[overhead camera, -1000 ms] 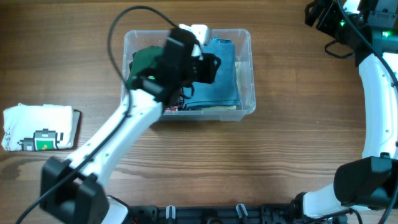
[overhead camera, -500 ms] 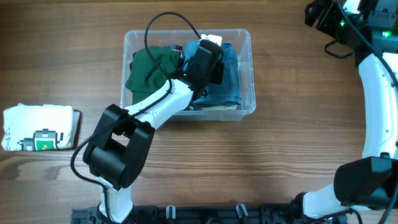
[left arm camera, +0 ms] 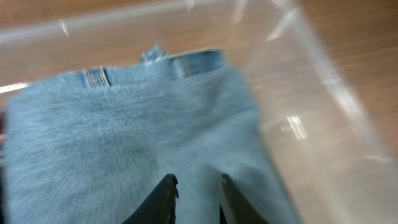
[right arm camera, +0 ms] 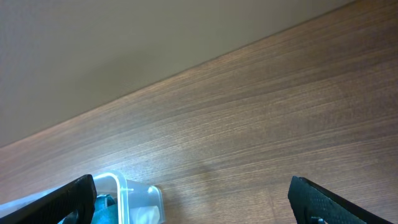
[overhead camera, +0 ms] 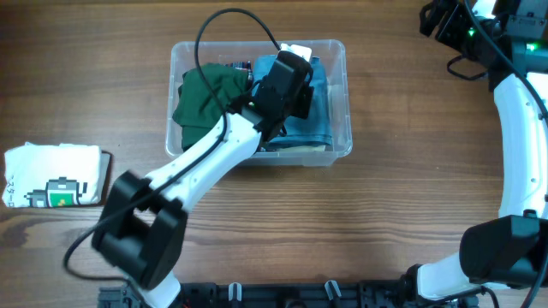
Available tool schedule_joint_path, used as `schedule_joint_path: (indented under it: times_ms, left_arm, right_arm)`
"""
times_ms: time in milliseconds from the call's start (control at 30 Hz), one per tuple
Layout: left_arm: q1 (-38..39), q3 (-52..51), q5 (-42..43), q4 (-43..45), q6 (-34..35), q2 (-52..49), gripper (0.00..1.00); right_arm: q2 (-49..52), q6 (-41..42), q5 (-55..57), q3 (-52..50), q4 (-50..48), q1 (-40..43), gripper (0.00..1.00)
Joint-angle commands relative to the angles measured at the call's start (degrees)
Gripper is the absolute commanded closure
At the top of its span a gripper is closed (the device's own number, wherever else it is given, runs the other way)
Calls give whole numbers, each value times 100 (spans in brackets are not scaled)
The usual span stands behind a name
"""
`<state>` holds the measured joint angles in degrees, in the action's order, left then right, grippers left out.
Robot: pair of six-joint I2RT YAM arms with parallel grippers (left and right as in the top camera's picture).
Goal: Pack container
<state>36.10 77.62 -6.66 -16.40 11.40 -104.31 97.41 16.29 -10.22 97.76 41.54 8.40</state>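
Since a second ago the left arm [overhead camera: 197, 162] has come down lower over the jeans in the container [overhead camera: 342, 53]. Wooden table [overhead camera: 402, 197] all round; the container sits on it, clear plastic, with the right arm [overhead camera: 518, 145] well off to its right. Inside the container the jeans fill the right half and the green shirt is bunched in the left half. A folded white cloth [overhead camera: 51, 175] with a green print lies on the table well left of the container. The left gripper [left arm camera: 196, 198] hangs just over the jeans, fingers narrow with a slim gap and nothing between them. The right gripper [right arm camera: 198, 199] is far right of the container, fingers spread wide, holding nothing
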Motion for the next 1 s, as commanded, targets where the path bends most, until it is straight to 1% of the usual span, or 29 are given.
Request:
schedule_joint_path:
  times_ms: [0, 33, 100, 133, 233, 300, 367, 400, 433, 500, 567, 633, 767, 967]
  left_arm:
    - [129, 50, -70, -389, -46, 577, 77]
    - [118, 50, -72, -599, 17, 693, 75]
    - [-17, 50, -74, -1045, 413, 1005, 71]
    - [-103, 50, -72, -1220, 553, 1169, 70]
    - [-518, 50, -70, -1934, 931, 1875, 64]
    - [-817, 50, -70, -2426, 1130, 2323, 48]
    - [-1117, 50, -66, -2887, 1364, 2708, 30]
    - [-1366, 50, -35, -3274, 1622, 2966, 28]
    - [-1613, 50, 0, -3628, 1818, 3165, 26]
    - [-2173, 24, 157, -4188, 2135, 3539, 26]
    - [-2702, 2, 501, -4472, 2216, 3858, 26]
    - [-3123, -59, 778, -4601, 2291, 4181, 26]
    - [-3738, -437, 857, -4734, 2688, 5021, 23]
    - [-4478, -1580, 837, -4750, 3305, 6568, 19]
  right_arm:
    - [63, 42, 37, -37, -15, -9, 0]
    - [63, 39, 39, -37, -15, -9, 0]
    - [63, 39, 39, -37, -15, -9, 0]
    - [63, 39, 39, -37, -15, -9, 0]
    - [63, 37, 37, -37, -15, -9, 0]
    - [63, 39, 37, -37, -15, -9, 0]
    - [63, 37, 39, -37, -13, -9, 0]
    - [63, 39, 39, -37, -15, -9, 0]
    - [63, 37, 39, -37, -15, -9, 0]
    - [63, 37, 39, -37, -13, -9, 0]
    - [63, 37, 39, -37, -15, -9, 0]
    - [63, 37, 39, -37, -15, -9, 0]
    - [63, 39, 39, -37, -13, -9, 0]
    - [63, 37, 39, -37, -15, -9, 0]
